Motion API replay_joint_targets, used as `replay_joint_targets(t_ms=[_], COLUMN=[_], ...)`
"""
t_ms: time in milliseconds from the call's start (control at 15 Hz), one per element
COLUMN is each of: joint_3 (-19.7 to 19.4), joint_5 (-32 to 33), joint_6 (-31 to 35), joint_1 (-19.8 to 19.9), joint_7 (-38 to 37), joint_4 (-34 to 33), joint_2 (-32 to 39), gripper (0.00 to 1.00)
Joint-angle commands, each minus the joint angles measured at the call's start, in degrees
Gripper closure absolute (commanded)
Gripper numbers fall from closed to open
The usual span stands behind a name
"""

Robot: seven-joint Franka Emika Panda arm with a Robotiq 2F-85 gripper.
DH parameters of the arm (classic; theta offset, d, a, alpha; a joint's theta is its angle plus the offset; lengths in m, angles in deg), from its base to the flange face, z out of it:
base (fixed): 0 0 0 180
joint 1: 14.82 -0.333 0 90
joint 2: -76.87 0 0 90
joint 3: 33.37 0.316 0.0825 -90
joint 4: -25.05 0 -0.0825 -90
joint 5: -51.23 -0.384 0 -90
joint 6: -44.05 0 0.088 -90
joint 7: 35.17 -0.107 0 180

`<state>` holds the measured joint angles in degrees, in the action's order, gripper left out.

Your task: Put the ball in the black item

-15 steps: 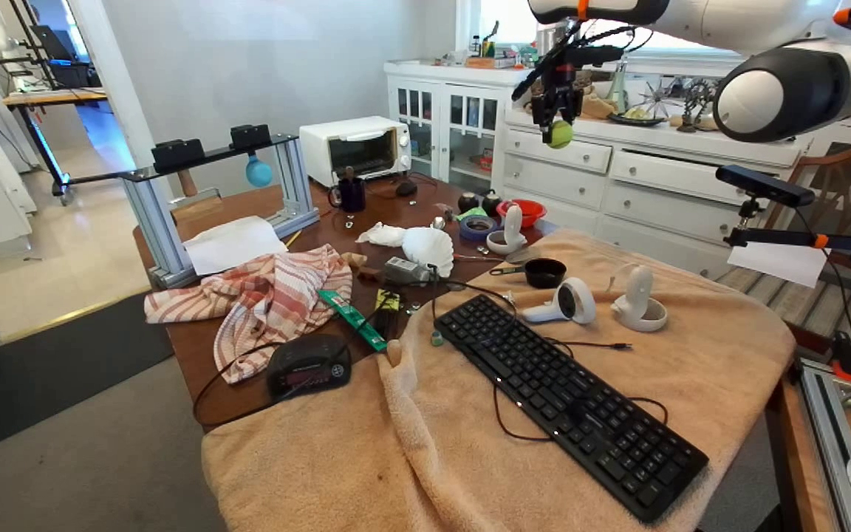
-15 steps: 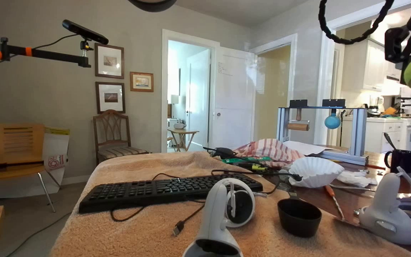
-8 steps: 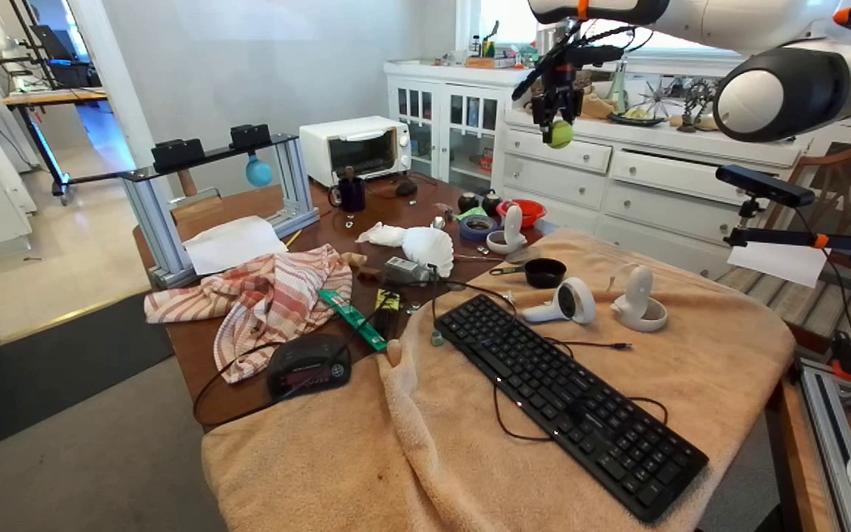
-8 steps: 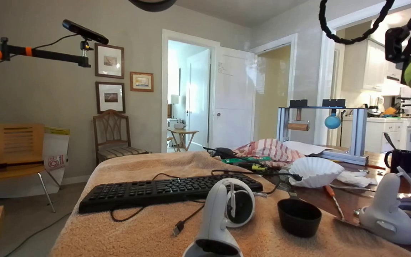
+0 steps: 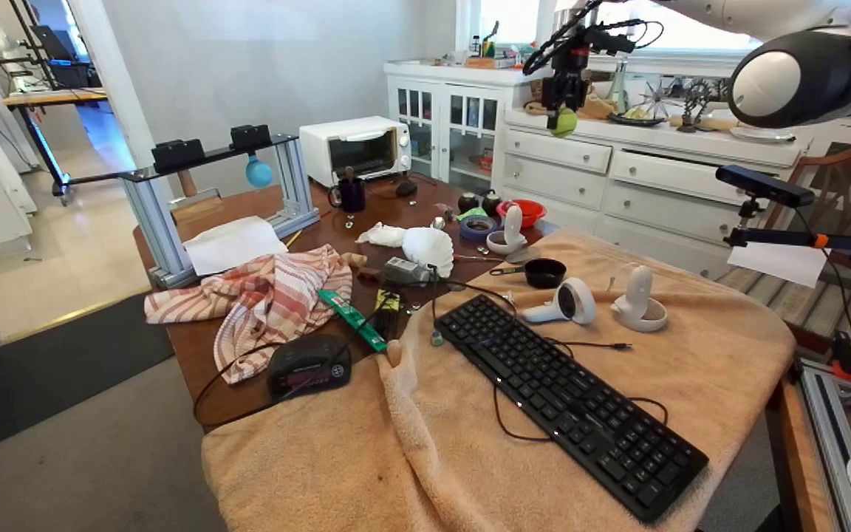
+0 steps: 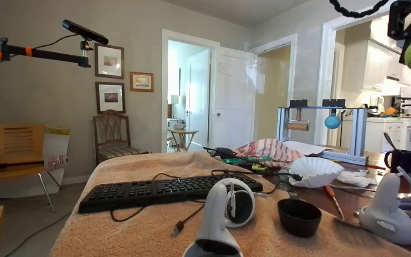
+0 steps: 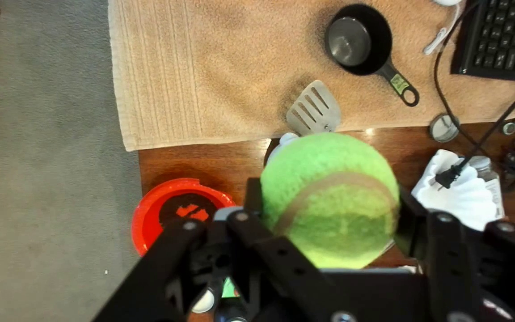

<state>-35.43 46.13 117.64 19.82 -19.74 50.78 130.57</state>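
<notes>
A tennis ball hangs pinched in a downward-pointing gripper, well above the table and apart from the black cup, with the white arm extended across an exterior view's upper right corner.

Wrist view down onto towel

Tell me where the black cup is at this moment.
In the wrist view, the black cup stands right of centre near the top edge, on the tan towel, with the spatula to its lower left and the keyboard farther right.
</notes>
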Motion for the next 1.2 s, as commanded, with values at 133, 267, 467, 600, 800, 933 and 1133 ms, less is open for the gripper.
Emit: replay_joint_targets(t_ms=[133,267,467,600,800,933,1133], joint_3=[1.6,2.0,1.3,0.8,0.9,0.9,0.9], joint_5=[-3.3,-4.3,-3.0,-2.3,-2.6,-2.6,-2.6], joint_6=[-4.2,-3.3,-6.8,-7.3,-5.4,-5.4,-5.4], joint_1=[3.9,5.2,5.2,5.1,5.2,5.2,5.2], joint_7=[-0.9,-2.1,0.1,0.2,-0.3,-0.3,-0.3], joint_4=[0.8,0.5,1.6,1.0,0.7,0.7,0.7], joint_2=[-2.9,-3.5,-4.6,-5.0,-4.5,-4.9,-4.9], gripper=[0.58,0.58,0.58,0.58,0.33,0.33,0.33])
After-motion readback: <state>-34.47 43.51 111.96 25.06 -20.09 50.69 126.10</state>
